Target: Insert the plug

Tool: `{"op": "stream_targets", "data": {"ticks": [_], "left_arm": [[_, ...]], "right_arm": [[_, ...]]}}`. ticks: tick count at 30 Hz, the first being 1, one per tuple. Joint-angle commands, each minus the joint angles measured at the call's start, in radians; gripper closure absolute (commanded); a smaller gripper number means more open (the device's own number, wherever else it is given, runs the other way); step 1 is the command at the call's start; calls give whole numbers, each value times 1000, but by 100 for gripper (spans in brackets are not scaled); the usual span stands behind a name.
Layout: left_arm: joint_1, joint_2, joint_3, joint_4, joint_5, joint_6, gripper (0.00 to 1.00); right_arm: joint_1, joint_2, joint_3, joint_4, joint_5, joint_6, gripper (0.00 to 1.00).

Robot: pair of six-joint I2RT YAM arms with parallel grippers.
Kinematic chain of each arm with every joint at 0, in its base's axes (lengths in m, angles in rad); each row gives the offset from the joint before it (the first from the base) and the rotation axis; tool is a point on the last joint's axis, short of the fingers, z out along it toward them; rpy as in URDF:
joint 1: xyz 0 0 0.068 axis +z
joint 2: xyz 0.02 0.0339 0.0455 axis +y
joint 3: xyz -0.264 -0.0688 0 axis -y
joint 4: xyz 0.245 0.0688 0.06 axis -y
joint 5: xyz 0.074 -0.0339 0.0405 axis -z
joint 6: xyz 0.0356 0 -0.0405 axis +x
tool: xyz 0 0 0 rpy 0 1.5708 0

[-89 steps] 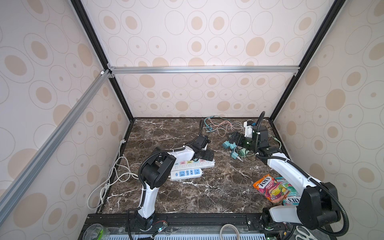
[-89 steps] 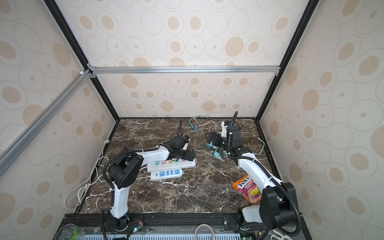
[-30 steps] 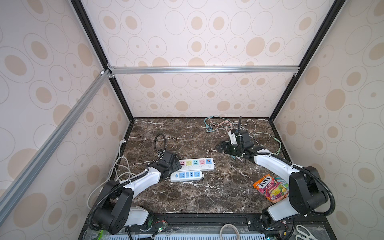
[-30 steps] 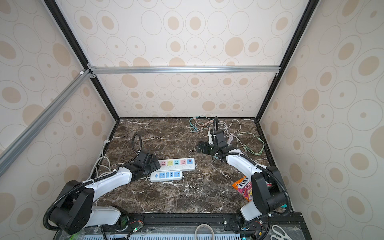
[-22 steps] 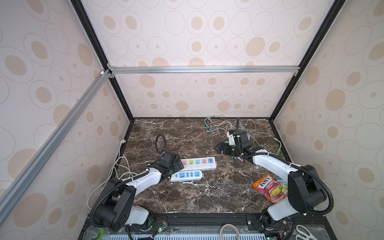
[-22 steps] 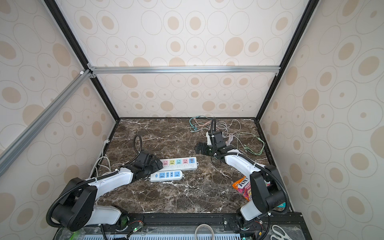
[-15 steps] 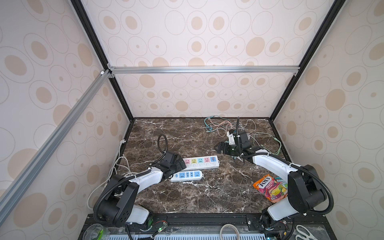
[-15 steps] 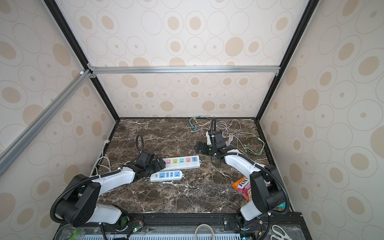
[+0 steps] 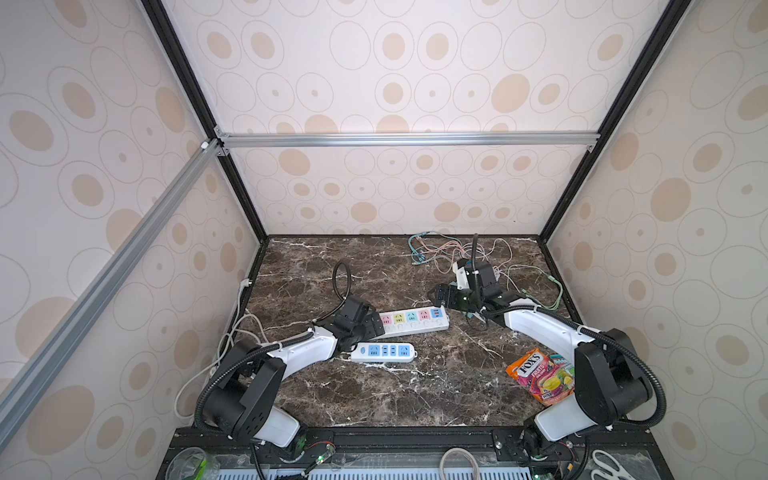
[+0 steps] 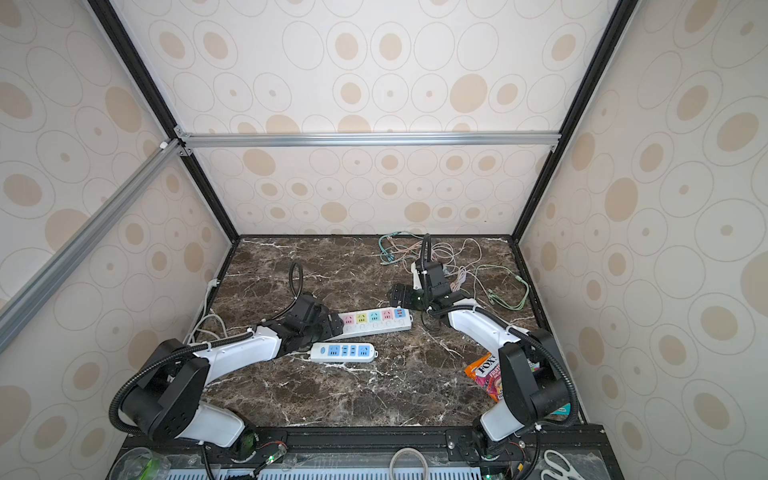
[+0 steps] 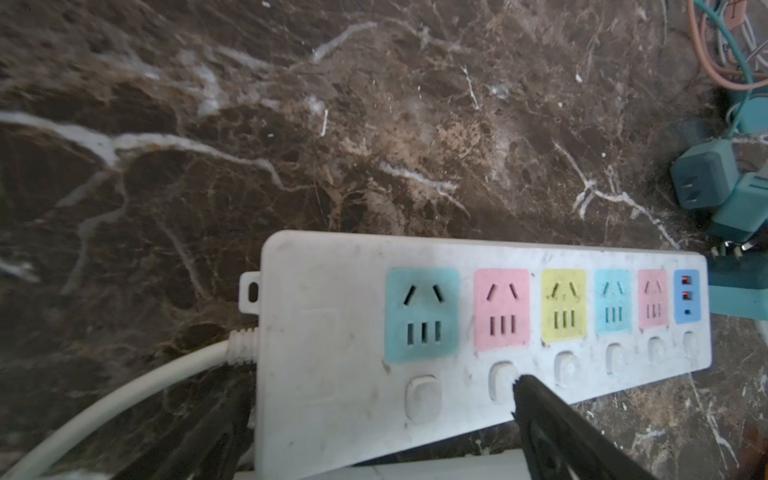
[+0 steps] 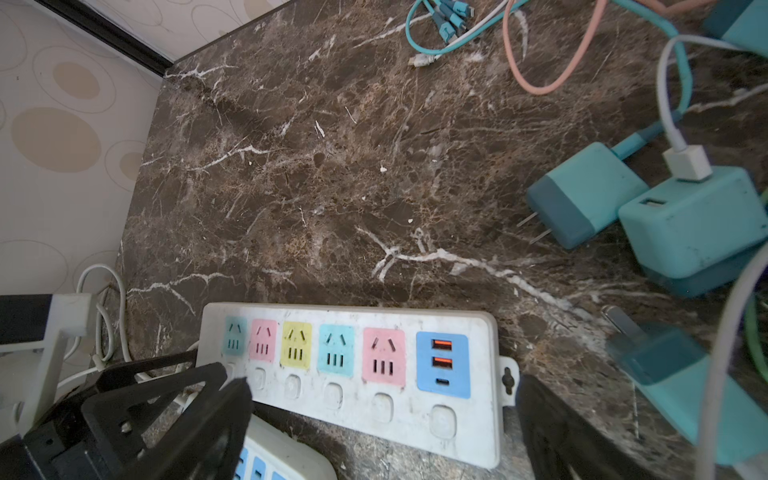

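Observation:
A white power strip [image 9: 415,328] [image 10: 376,328] with coloured sockets lies mid-table. My left gripper [image 9: 368,324] [image 11: 374,399] is open at its cord end: one finger [image 11: 548,415] rests over the switch row and the other [image 11: 199,436] sits beside the cord. Near the strip's USB end, my right gripper [image 9: 442,296] [image 12: 382,399] hovers open and empty. Teal plugs [image 12: 582,195] [image 11: 702,172] lie loose on the marble just beyond that end, one with two prongs facing the strip. In both top views the right arm mostly hides them.
A second, shorter strip [image 9: 384,352] [image 10: 345,351] with blue sockets lies just in front of the coloured one. Tangled charging cables [image 9: 449,249] fill the back right. A FOX'S candy bag [image 9: 540,376] lies front right. White cords [image 9: 232,332] run along the left wall.
My left gripper has advanced to the right against the coloured strip's cord end, and the strip has shifted slightly right. The right gripper has barely moved in the last second.

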Motion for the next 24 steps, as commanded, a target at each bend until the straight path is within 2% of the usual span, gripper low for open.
{"op": "stream_targets", "data": {"ticks": [1, 14, 24], "left_arm": [[-11, -44, 7, -66, -38, 44, 2], [-133, -92, -101, -27, 51, 18, 2], [-241, -73, -85, 22, 123, 25, 1]], "right_arm": [[13, 14, 25, 4, 9, -8, 0], [24, 32, 41, 2, 16, -14, 0], [36, 45, 56, -7, 19, -26, 0]]}}
